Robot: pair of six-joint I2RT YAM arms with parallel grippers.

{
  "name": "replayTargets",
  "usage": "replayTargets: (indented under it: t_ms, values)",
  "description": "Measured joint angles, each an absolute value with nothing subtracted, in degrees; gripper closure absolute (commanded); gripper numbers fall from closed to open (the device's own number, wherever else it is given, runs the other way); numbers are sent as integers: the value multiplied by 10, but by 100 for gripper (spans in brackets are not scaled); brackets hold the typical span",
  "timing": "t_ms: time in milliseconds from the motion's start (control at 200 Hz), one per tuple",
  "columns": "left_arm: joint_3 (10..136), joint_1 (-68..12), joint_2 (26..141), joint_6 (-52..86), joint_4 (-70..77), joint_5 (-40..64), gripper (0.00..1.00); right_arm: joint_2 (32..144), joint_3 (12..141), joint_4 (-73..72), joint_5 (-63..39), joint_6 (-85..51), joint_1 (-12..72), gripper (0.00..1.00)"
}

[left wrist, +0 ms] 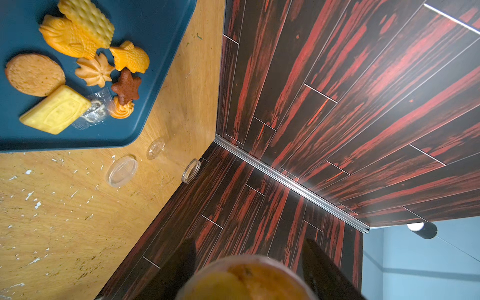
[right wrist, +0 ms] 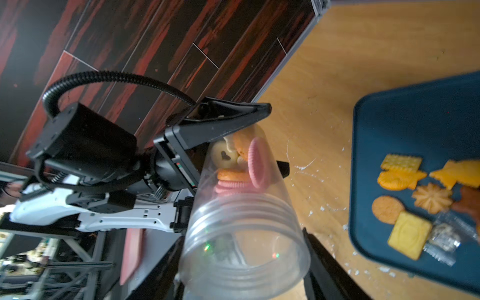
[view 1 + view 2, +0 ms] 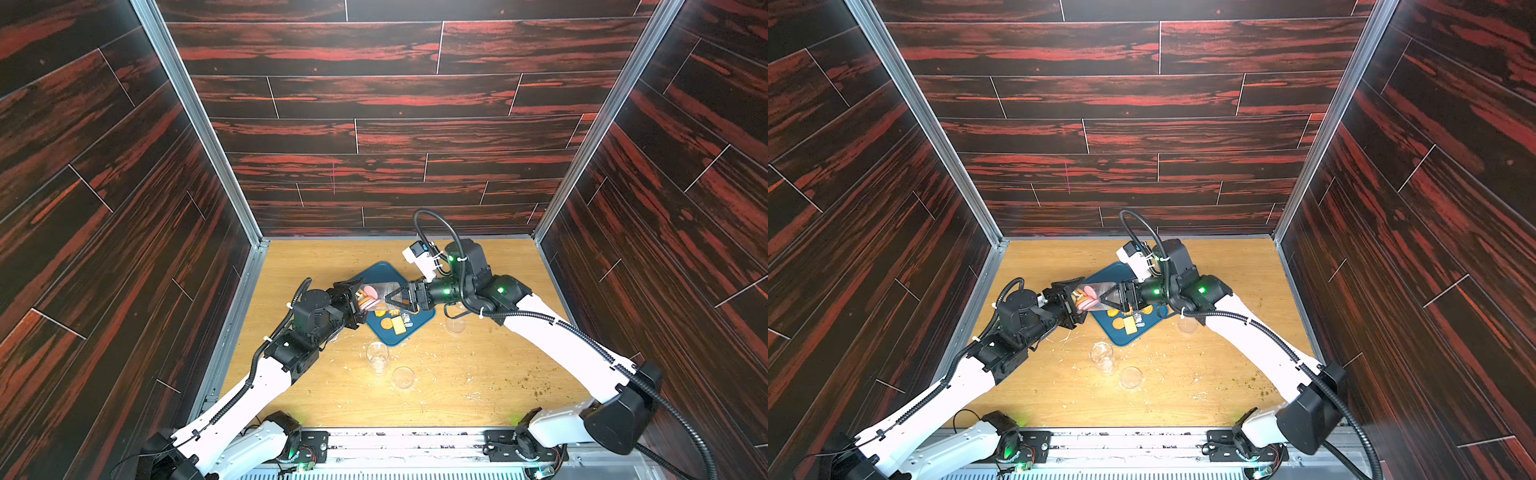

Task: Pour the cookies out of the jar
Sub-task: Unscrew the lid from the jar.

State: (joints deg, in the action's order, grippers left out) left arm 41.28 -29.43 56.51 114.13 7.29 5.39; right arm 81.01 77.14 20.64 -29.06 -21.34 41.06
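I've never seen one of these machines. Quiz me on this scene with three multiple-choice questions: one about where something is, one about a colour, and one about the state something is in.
1. Where do the loose cookies lie?
A) on the bare wood
B) on the blue tray
C) in a bowl

2. What colour is the star-shaped cookie?
A) brown
B) green
C) white

3. How is the jar right now?
A) standing upright on the table
B) lying empty on the table
C) held on its side by both grippers, with cookies inside

Answers:
1 B: the loose cookies all rest inside the tray's rim.
2 A: the star is dark brown among yellow and orange pieces.
3 C: the left gripper clamps the jar's base and the right gripper its mouth end, with pink cookies inside.
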Motion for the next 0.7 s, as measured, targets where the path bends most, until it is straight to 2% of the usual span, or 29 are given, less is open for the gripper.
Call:
replayTargets:
  t_ms: [701]
  values:
    - [403, -309, 570, 1137, 86, 93, 41, 690, 566, -18, -242, 71, 423, 51]
